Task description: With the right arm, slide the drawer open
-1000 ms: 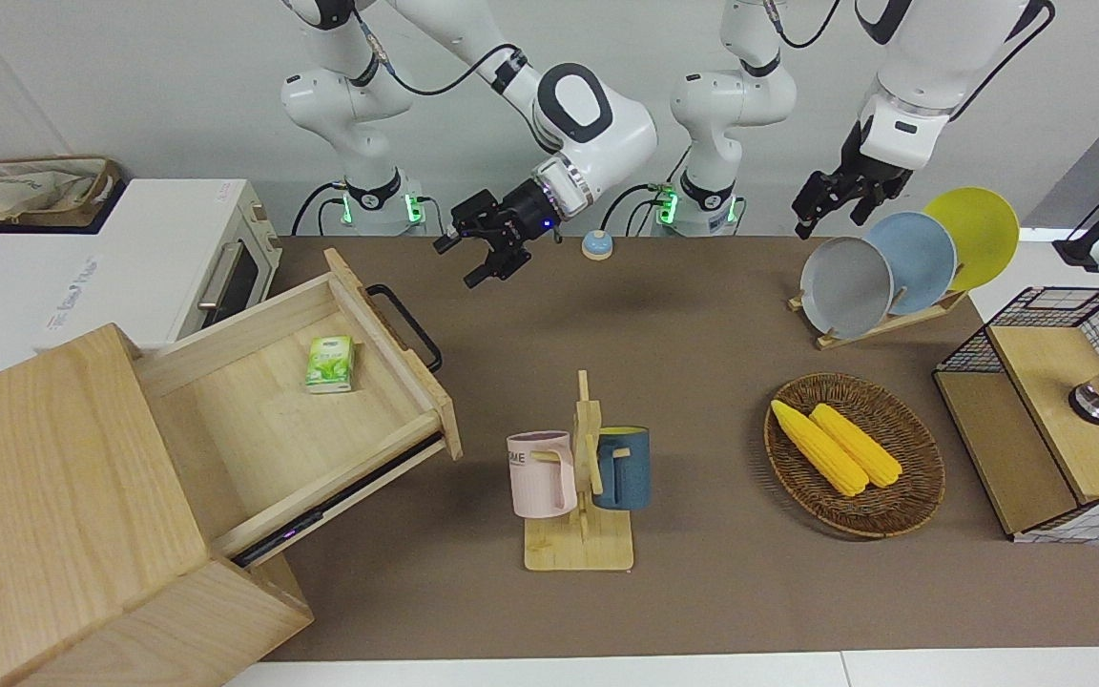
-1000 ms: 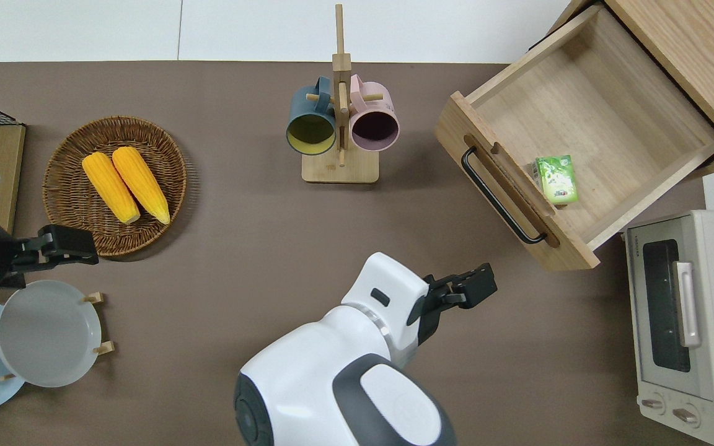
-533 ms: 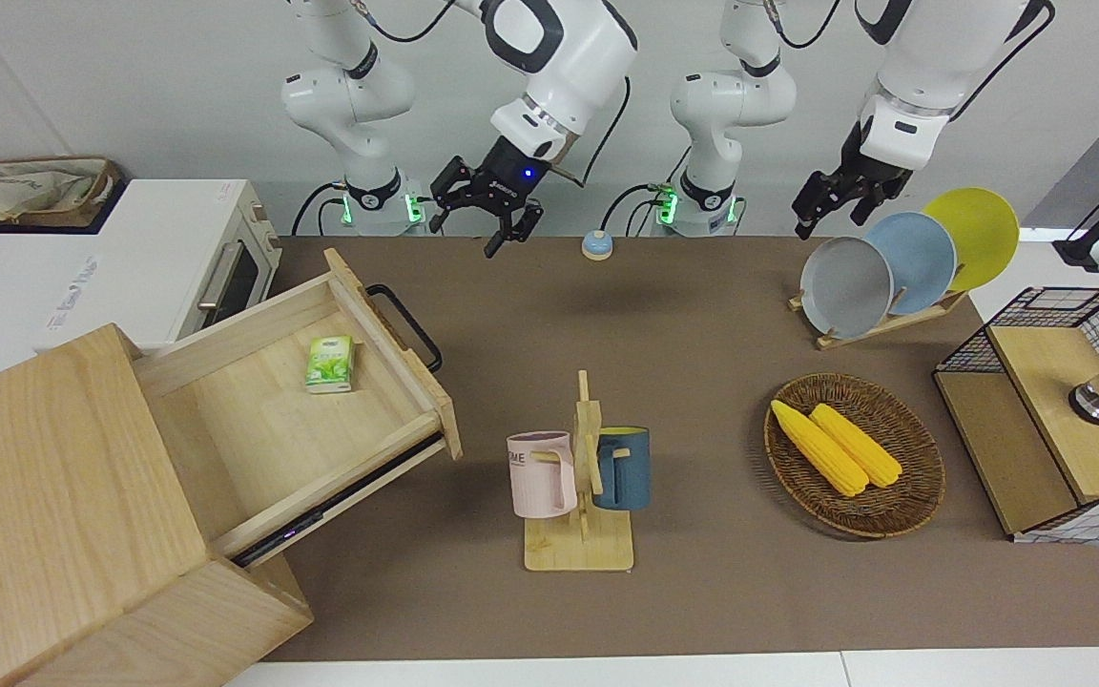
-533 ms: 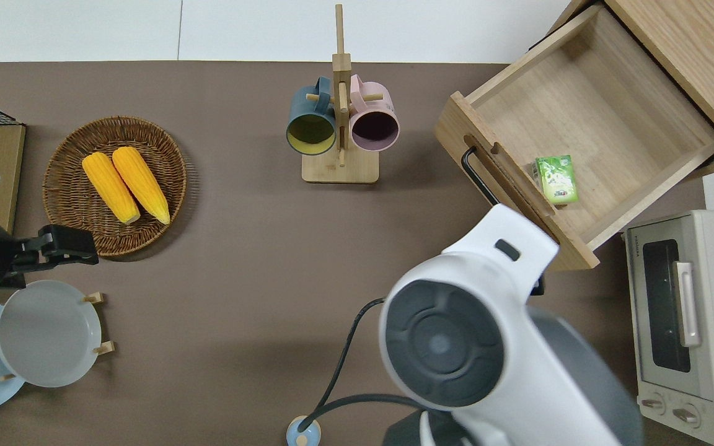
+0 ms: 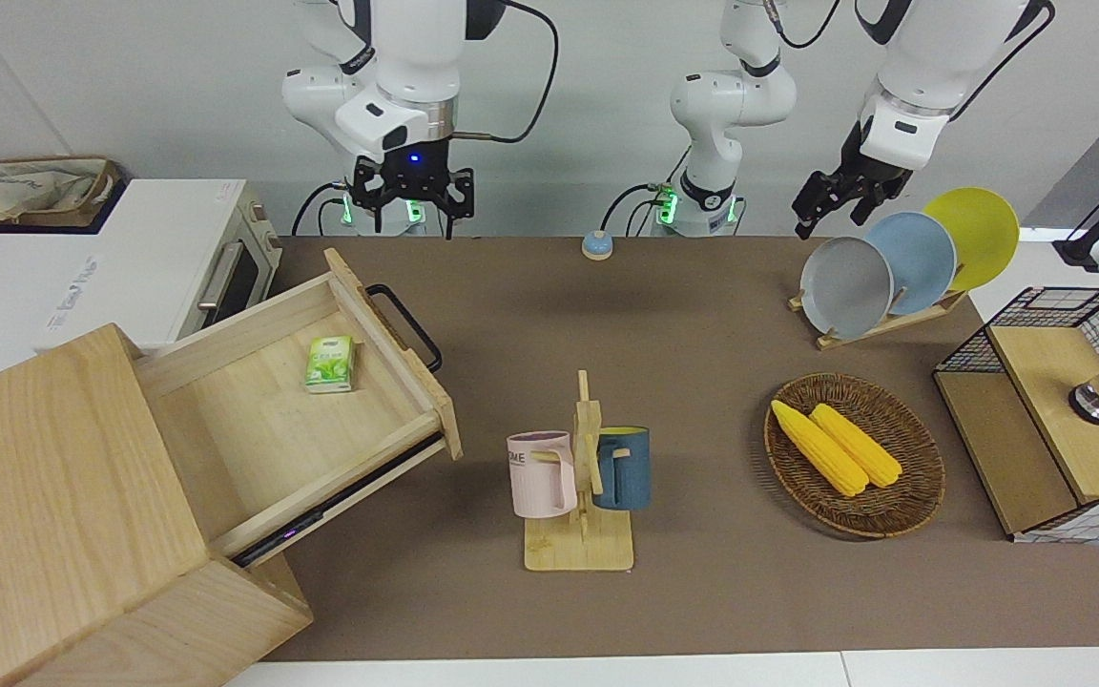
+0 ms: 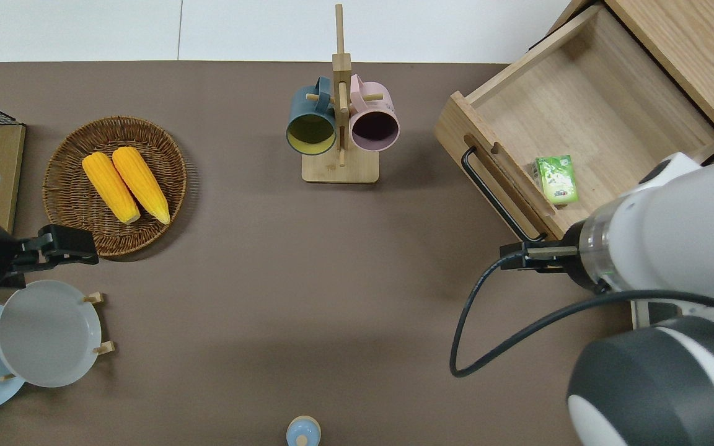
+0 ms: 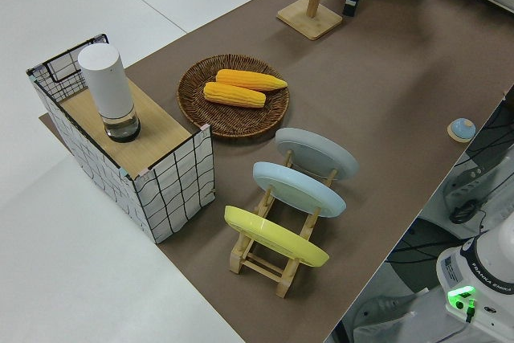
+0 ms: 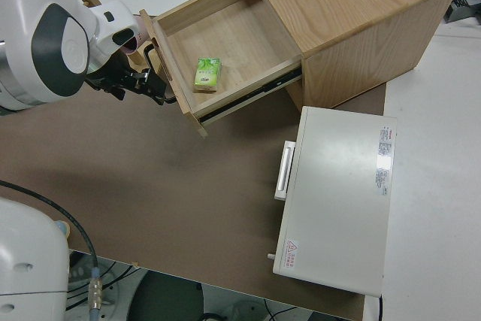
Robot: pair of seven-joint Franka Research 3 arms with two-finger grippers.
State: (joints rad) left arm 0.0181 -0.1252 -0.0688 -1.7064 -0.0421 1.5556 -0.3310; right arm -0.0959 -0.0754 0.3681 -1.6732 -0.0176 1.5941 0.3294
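Hanging high at the top centre-left of the front view, the black two-finger claw of the right arm [image 5: 412, 212], blue light glowing, has its fingers spread wide and nothing between them. It's up in the air and well apart from the black metal bar handle [image 5: 406, 326]; the overhead view hides it under the white wrist, so I can't say exactly what it is over.

Out from there, the wide, shallow light-wood drawer [image 5: 254, 429] sits in the left half of the front view, drawn far out of the big pale wooden box [image 5: 44, 477] in the lower left corner. A small green packet [image 5: 330, 364] lies inside it, close to the drawer's front board.

To my eye the pull is done and this is the getaway. Doing it well means keeping the open fingers above the handle and the drawer's front edge, since any brush could shove the drawer back or skew it. It also means steering clear of the white toaster oven [image 5: 168, 258] beside the drawer and watching the black cable [image 6: 465, 322] looping over the brown counter [image 5: 702, 592].

Left arm: parked.
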